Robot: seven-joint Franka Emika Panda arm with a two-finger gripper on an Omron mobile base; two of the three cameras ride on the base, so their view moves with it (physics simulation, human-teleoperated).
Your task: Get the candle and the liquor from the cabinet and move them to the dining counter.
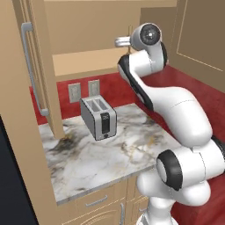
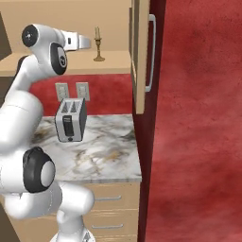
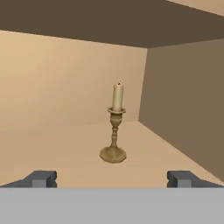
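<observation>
Gripper (image 3: 112, 179) fingertips stand wide apart, empty, at 6 o'clock; candle (image 3: 114, 129) upright at 12 on the cabinet (image 3: 65, 140) shelf beyond.

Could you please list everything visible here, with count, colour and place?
candle: one, tan on a brass holder, upright on the cabinet shelf, ahead of the fingers.
cabinet: one, light tan, doors open, above the worktop.
toaster: one, silver and black, on the marble worktop by the wall.
wall outlets: two, grey, on the red wall behind the toaster.
drawers: tan, silver handles, under the worktop.
gripper: one, dark fingertips, open, reaching into the cabinet.
</observation>
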